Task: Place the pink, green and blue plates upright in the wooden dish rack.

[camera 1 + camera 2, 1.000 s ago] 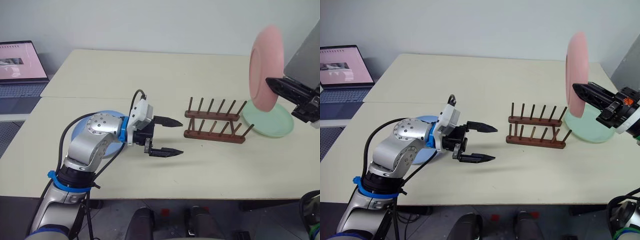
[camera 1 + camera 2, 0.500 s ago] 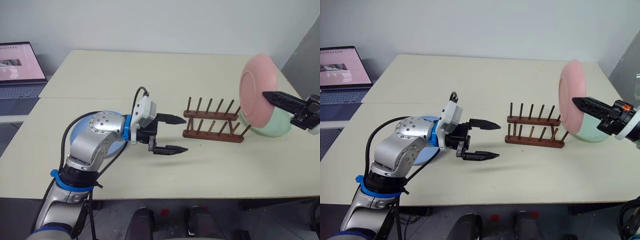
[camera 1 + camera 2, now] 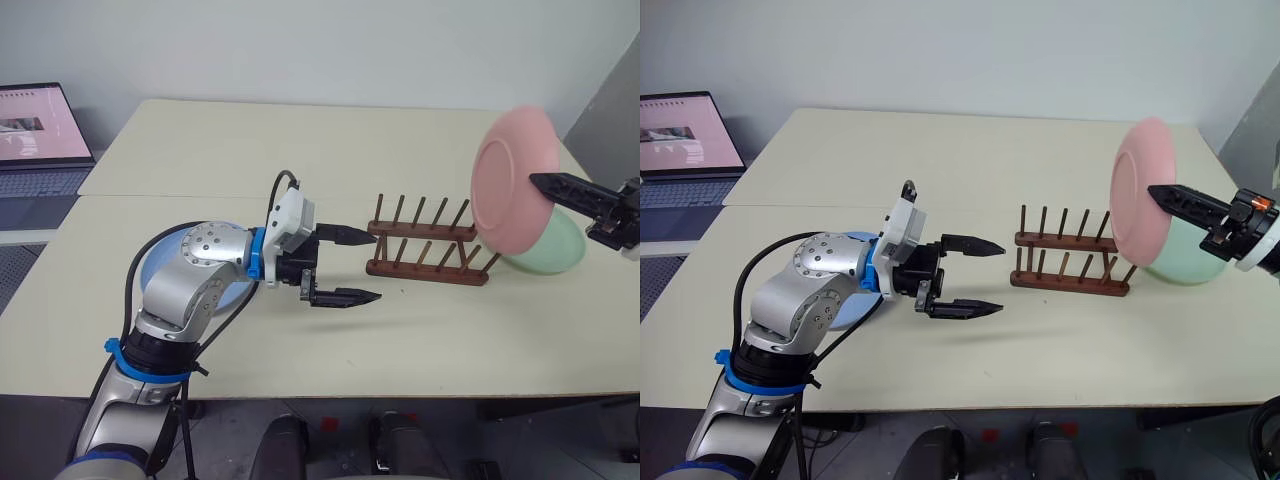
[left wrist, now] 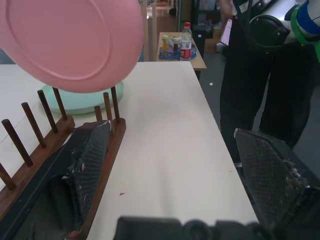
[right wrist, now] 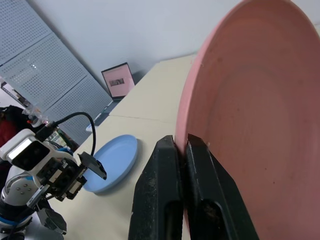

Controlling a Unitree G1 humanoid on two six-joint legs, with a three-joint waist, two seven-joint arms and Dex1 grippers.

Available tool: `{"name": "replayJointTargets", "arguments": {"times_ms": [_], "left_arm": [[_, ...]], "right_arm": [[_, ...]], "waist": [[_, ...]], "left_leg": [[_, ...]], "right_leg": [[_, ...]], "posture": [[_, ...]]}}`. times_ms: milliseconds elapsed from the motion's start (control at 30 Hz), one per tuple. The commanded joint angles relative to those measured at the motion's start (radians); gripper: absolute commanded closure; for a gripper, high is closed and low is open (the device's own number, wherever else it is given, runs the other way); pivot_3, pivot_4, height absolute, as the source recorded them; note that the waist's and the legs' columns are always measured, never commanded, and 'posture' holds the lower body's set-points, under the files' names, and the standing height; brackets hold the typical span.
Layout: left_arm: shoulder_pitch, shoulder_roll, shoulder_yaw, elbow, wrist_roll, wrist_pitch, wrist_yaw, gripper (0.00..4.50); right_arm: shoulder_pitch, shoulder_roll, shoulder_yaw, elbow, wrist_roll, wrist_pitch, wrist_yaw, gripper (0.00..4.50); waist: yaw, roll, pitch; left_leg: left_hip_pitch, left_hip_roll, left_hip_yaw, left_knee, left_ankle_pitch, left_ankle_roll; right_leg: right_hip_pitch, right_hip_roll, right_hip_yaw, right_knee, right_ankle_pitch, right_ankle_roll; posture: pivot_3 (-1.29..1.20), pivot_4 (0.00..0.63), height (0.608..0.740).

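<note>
The right claw (image 3: 1170, 197) is clamped on the rim of the pink plate (image 3: 1140, 190), holding it upright in the air just above the far right end of the wooden dish rack (image 3: 1070, 262). The green plate (image 3: 1188, 258) lies flat on the worktop (image 3: 940, 160) behind it, and the blue plate (image 5: 112, 162) lies flat beside the left arm. The left claw (image 3: 965, 277) hangs wide open and empty near the rack's left end. The plate looks rigid, smooth and probably slippery, so an edge pinch could let it swing; a rim grip suits slotting it between pegs.
</note>
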Motion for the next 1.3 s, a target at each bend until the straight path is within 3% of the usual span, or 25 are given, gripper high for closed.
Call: {"name": "replayJointTargets", "arguments": {"times_ms": [33, 367, 500, 633, 733, 833, 867, 1000, 1100, 1200, 1300], "left_arm": [[-0.006, -0.008, 0.02, -0.028, -0.023, -0.009, 0.007, 0.14], [-0.033, -0.037, 0.048, -0.022, -0.083, 0.023, 0.021, 0.14], [-0.035, -0.038, 0.052, -0.026, -0.103, 0.043, 0.026, 0.14], [-0.035, -0.034, 0.051, -0.024, -0.113, 0.071, 0.035, 0.07], [-0.042, -0.041, 0.049, -0.008, -0.102, 0.078, 0.056, 0.0], [-0.049, -0.043, 0.047, -0.002, -0.101, 0.079, 0.062, 0.0], [-0.051, -0.042, 0.045, -0.003, -0.1, 0.079, 0.062, 0.0], [-0.058, -0.035, 0.023, -0.013, -0.051, 0.019, 0.056, 0.0], [-0.059, -0.033, 0.005, -0.022, -0.019, -0.02, 0.045, 0.0], [-0.056, -0.022, -0.03, -0.045, 0.014, -0.052, 0.018, 0.0], [-0.054, -0.031, -0.051, -0.06, 0.031, -0.063, 0.02, 0.0]], "right_arm": [[0.004, -0.01, -0.003, -0.006, 0.03, -0.044, -0.006, 4.48], [-0.02, 0.003, 0.078, 0.075, 0.01, -0.079, -0.039, 4.48], [-0.028, 0.003, 0.084, 0.083, -0.033, -0.113, -0.061, 3.45], [-0.036, -0.01, 0.066, 0.087, -0.049, -0.143, -0.06, 2.03], [-0.054, -0.043, 0.039, 0.105, -0.09, -0.177, -0.043, 0.9], [-0.019, -0.14, 0.032, 0.106, -0.21, -0.226, 0.064, 0.04], [-0.005, -0.162, 0.033, 0.104, -0.24, -0.24, 0.097, 0.04], [0.246, -0.345, 0.123, 0.014, -0.603, -0.483, 0.371, 0.04], [0.406, -0.407, 0.17, -0.021, -0.816, -0.665, 0.493, 0.04], [0.521, -0.47, 0.28, -0.009, -1.045, -0.804, 0.52, 0.04], [0.483, -0.454, 0.41, 0.048, -1.177, -0.896, 0.502, 0.04]], "waist": [[-0.001, 0.0, 0.0], [-0.001, 0.0, 0.0], [-0.001, 0.0, 0.0], [-0.001, 0.0, 0.0], [-0.001, 0.0, 0.0], [0.0, 0.001, 0.0], [0.001, 0.001, 0.0], [0.006, 0.001, 0.0], [0.002, 0.001, 0.0], [-0.002, 0.002, -0.001], [-0.004, 0.002, -0.001]], "left_leg": [[0.0, 0.0, 0.0, 0.0, 0.0, 0.0], [0.0, 0.0, 0.0, 0.0, 0.0, 0.0], [0.0, 0.0, 0.0, 0.0, 0.0, 0.0], [-0.001, 0.0, 0.0, 0.0, 0.0, 0.0], [-0.002, 0.0, 0.0, 0.0, 0.0, 0.0], [-0.004, 0.0, 0.0, 0.0, 0.0, 0.0], [-0.004, 0.0, 0.0, 0.0, 0.0, 0.0], [-0.007, 0.0, 0.0, 0.0, 0.0, 0.0], [-0.007, 0.0, 0.0, 0.0, 0.0, 0.0], [-0.005, 0.0, 0.0, 0.001, 0.0, 0.0], [-0.003, 0.0, 0.001, 0.001, 0.0, 0.0]], "right_leg": [[0.0, 0.0, 0.0, 0.0, 0.0, 0.0], [0.0, 0.001, 0.0, 0.0, 0.0, 0.0], [0.0, 0.001, 0.0, 0.0, 0.0, 0.0], [-0.001, 0.001, 0.0, 0.0, 0.0, 0.0], [-0.003, 0.001, 0.0, 0.0, 0.0, 0.001], [-0.004, 0.001, 0.0, 0.0, 0.001, 0.001], [-0.004, 0.001, 0.0, 0.0, 0.001, 0.001], [-0.004, 0.002, -0.001, -0.001, 0.0, 0.001], [-0.005, 0.002, 0.0, -0.001, 0.0, 0.002], [-0.005, 0.002, 0.001, 0.0, 0.0, 0.002], [-0.004, 0.002, 0.002, 0.001, -0.001, -0.002]], "posture": [[0.0, 0.15, 0.74], [0.0, 0.15, 0.74], [0.0, 0.15, 0.74], [0.0, 0.15, 0.74], [0.0, 0.15, 0.74], [0.0, 0.15, 0.74], [0.0, 0.15, 0.74], [0.0, 0.15, 0.74], [0.0, 0.15, 0.74], [0.0, 0.15, 0.74], [0.0, 0.15, 0.74]]}}
